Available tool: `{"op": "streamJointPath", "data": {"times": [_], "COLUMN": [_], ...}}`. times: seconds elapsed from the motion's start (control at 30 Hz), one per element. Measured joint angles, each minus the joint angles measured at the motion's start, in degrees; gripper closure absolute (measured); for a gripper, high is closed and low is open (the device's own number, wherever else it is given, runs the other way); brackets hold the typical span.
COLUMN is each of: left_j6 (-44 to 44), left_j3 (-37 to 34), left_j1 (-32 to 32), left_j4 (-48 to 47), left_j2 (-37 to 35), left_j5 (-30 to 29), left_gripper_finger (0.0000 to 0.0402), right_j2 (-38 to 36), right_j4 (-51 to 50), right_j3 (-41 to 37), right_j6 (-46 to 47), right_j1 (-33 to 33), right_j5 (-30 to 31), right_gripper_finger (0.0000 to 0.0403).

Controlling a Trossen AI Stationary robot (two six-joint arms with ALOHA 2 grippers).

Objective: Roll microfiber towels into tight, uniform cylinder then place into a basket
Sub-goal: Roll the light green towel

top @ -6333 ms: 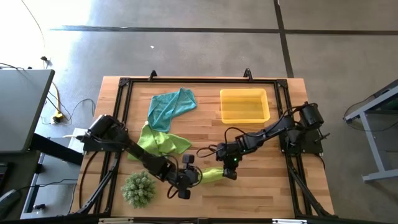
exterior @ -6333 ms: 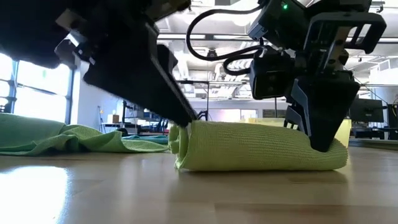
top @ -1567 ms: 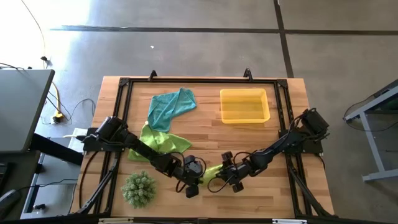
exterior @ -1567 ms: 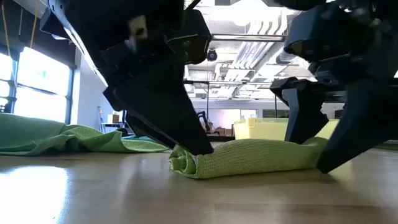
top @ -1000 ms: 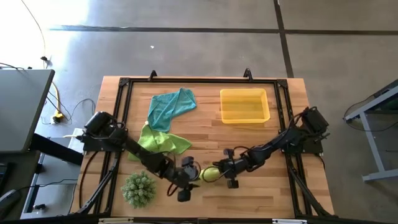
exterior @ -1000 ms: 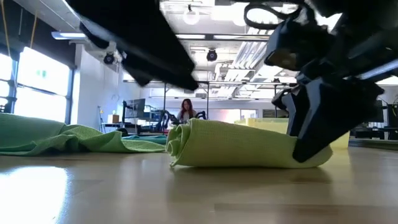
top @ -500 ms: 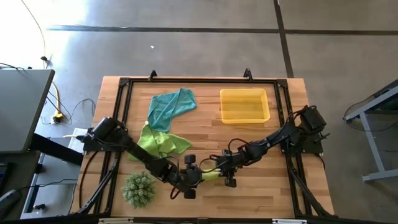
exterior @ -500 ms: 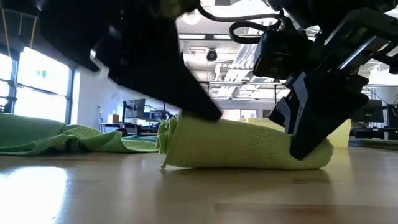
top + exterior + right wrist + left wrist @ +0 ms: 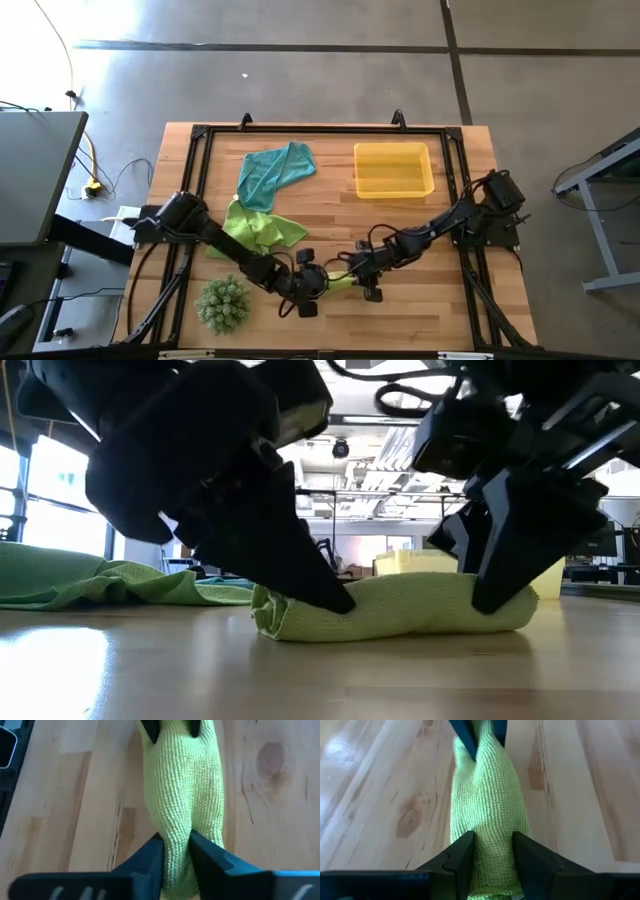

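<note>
Left tool [image 9: 314, 283] down low at the front middle of the tabletop [image 9: 420, 300], fingers clamped on one end of the rolled lime-green towel [image 9: 338, 281], cloth bulging between the two dark pads in the left wrist view [image 9: 490, 815]. Right tool [image 9: 362, 271] pinching the opposite end of the same roll, jaws part open around the knit where the cloth narrows between them [image 9: 182, 795]. From the low camera, roll lying flat on the wood [image 9: 390, 615], sagging a little in the middle, left tool [image 9: 335, 600] pressing on its near end where the spiral edge shows, right tool [image 9: 490, 595] pinning the far end. Second lime-green towel [image 9: 255, 229] spread loose and crumpled behind the left arm, well apart from the roll. Teal towel [image 9: 275, 172] lying unrolled farther back, toward the rear left. Yellow basket [image 9: 394, 186] at the rear right, well apart from both tools, only its pale rim peeking over the roll in the low view [image 9: 415, 562]. Spiky green plant [image 9: 222, 304] sitting at the front left corner, near the left arm.
</note>
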Motion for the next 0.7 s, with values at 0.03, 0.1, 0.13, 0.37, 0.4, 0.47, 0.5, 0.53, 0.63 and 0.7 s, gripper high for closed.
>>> {"op": "streamJointPath", "data": {"times": [0.03, 0.1, 0.13, 0.37, 0.4, 0.47, 0.5, 0.53, 0.63, 0.7], "left_j6": [-0.41, -1.43, -1.47, -1.46, -1.46, -1.46, -1.46, -1.46, -1.55, -1.61], "left_j3": [0.01, 0.03, 0.03, -0.04, -0.06, -0.06, -0.06, -0.06, -0.06, -0.06], "left_j1": [0.0, 0.02, 0.02, 0.02, 0.02, 0.02, 0.02, 0.02, 0.02, 0.02], "left_j4": [0.02, -0.18, -0.17, 0.37, 0.37, 0.32, 0.38, 0.38, 0.4, 0.36], "left_j2": [0.11, 0.08, 0.08, 0.11, 0.11, 0.13, 0.13, 0.13, 0.15, 0.15], "left_j5": [0.39, 0.99, 0.96, 1.18, 1.19, 1.21, 1.2, 1.23, 1.36, 1.38], "left_gripper_finger": [0.0281, 0.0284, 0.0286, 0.0289, 0.0289, 0.0289, 0.0288, 0.0288, 0.0288, 0.0288], "right_j2": [-0.95, -2.78, -3.8, -2.96, -2.07, 0.2, 1.14, 2.06, 4.66, 6.24], "right_j4": [-0.3, -0.71, -0.69, 9.43, 10.74, 14.08, 15.17, 16.37, 17.85, 18.2], "right_j3": [-0.11, -0.15, -0.15, 0.01, 0.01, 0.01, 0.01, 0.01, 0.05, 0.05], "right_j6": [-0.48, -2.57, -3.95, -13.96, -15.58, -17.72, -17.98, -17.97, -17.31, -17.27], "right_j1": [0.01, -0.02, -0.02, 2.39, 2.77, 3.23, 3.28, 3.26, 3.1, 2.95], "right_j5": [0.32, 0.35, 0.42, 7.74, 8.8, 9.76, 9.8, 9.85, 10.46, 10.84], "right_gripper_finger": [0.0298, 0.0275, 0.0265, 0.0222, 0.022, 0.0217, 0.0217, 0.0217, 0.0217, 0.0217]}}
